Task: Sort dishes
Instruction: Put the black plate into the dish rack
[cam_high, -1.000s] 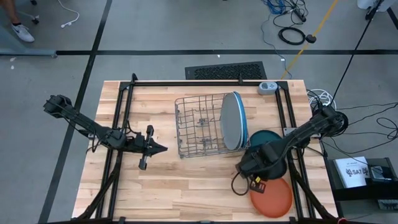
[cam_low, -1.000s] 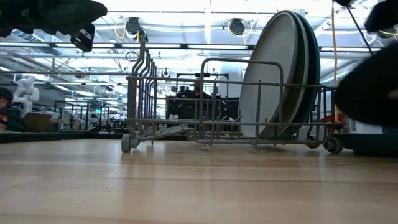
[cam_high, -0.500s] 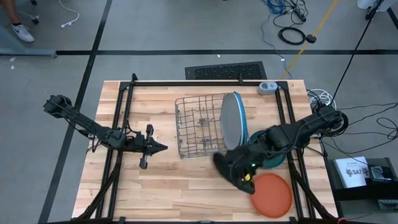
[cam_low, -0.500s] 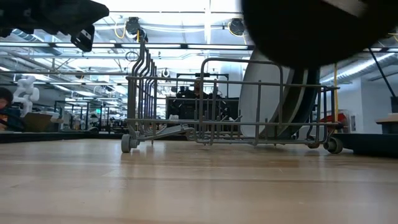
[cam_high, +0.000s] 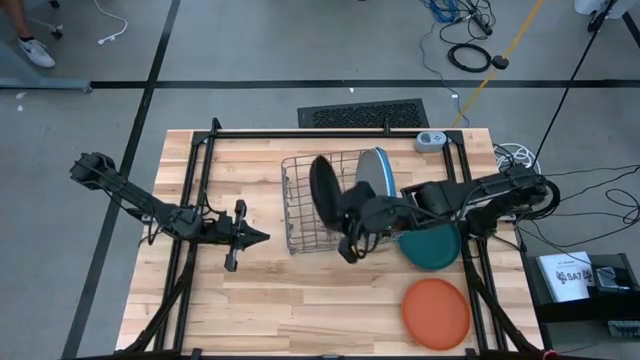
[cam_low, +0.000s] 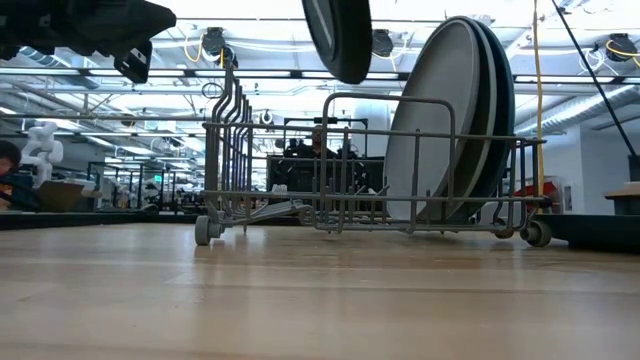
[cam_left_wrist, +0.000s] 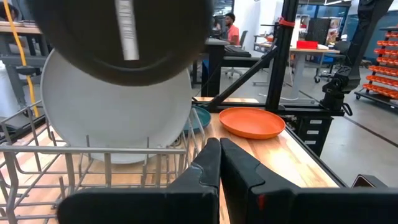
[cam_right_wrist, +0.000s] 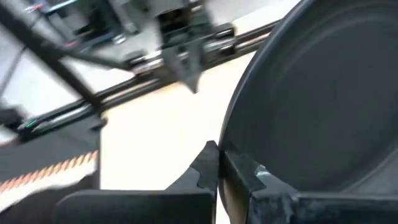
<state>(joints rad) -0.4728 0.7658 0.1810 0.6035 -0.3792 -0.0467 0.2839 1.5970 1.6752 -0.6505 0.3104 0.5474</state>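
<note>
Right gripper (cam_high: 345, 222) pinches the black plate (cam_high: 324, 194) by its rim — upright above the rack (cam_high: 305, 215) — left gripper (cam_high: 258, 238) closed, empty.

Black plate (cam_high: 324, 193) held upright above rack; orange plate (cam_high: 436, 313) flat on table.

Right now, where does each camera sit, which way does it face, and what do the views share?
High: overhead, straight down; both arms, rack, orange plate.
Low: table height, facing the rack; black plate above it.
Left wrist: behind the shut left gripper, facing the rack and orange plate.
Right wrist: behind the right gripper, shut on the black plate.
All four show the black plate.
</note>
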